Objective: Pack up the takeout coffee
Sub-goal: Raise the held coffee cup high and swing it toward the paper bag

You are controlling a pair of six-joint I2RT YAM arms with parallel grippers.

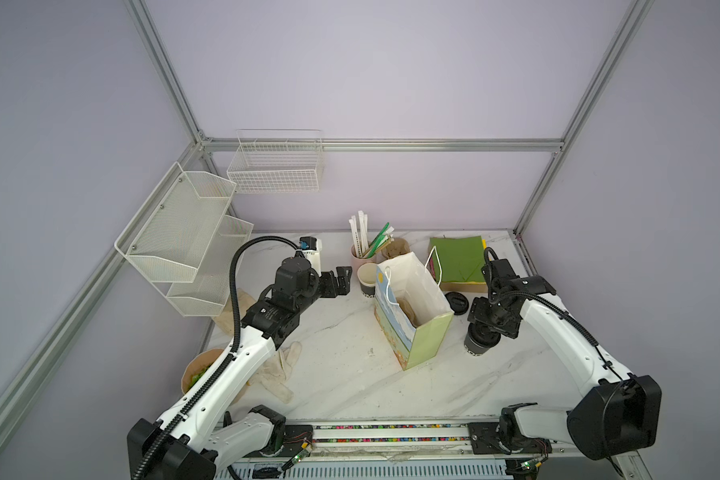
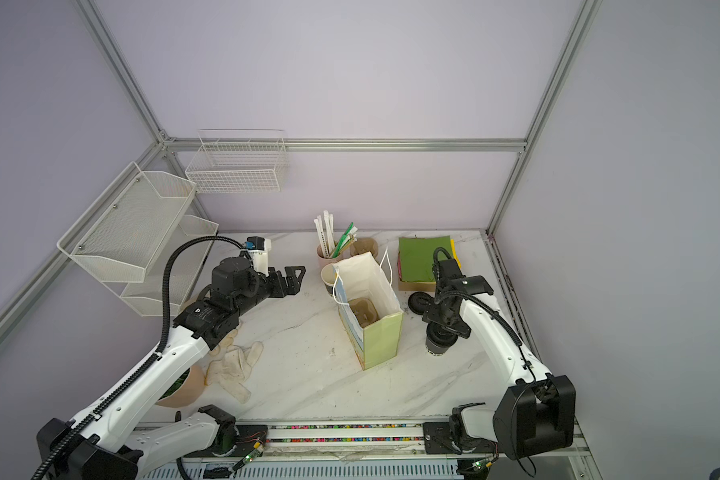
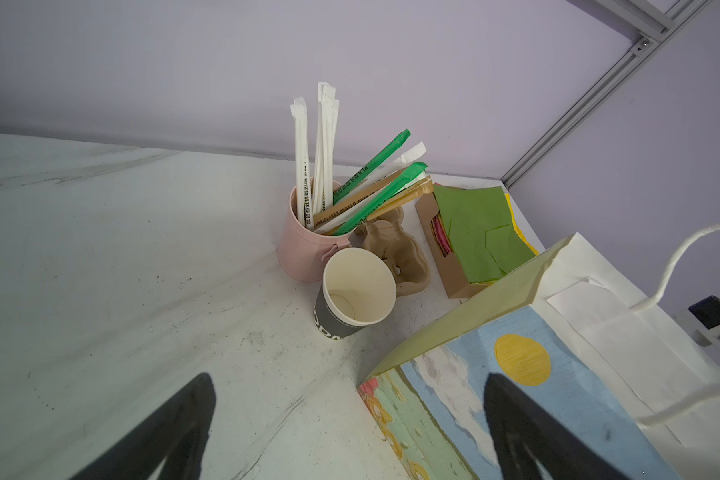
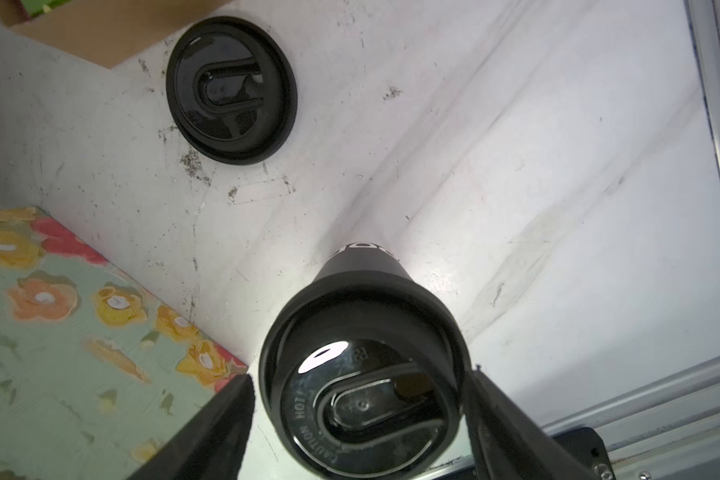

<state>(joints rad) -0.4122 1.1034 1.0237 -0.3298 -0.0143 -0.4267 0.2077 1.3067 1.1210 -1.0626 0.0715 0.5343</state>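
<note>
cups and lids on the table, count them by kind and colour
black paper cups: 2, the takeout coffee and the open cup
pink cup of straws: 1
black lids: 2, fitted lid and loose lid
total: 5

Takeout coffee right of bag
</note>
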